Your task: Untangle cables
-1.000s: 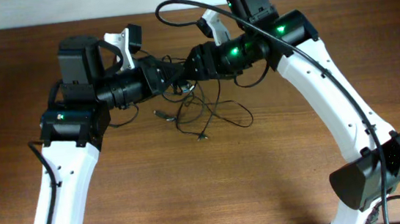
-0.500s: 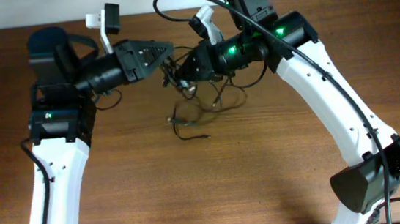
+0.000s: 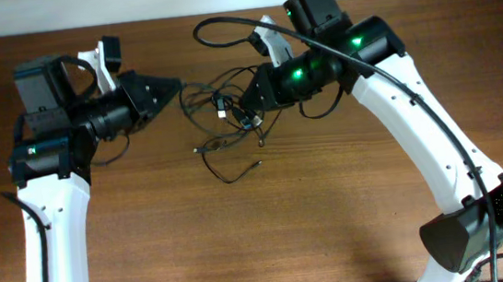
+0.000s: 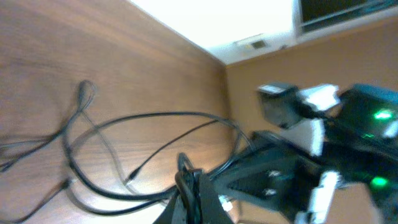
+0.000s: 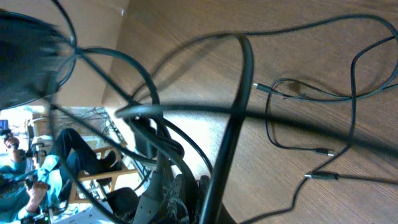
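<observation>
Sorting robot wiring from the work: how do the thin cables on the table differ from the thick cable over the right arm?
The thin cables are slender and lie in tangled loops on the table; the thick cable is far heavier and arcs in one smooth curve above the right arm. Both are black.

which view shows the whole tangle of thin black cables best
Overhead: the whole thin black cable tangle lies in view. Left wrist shows only some loops; right wrist shows blurred near strands plus small plug ends.
</observation>
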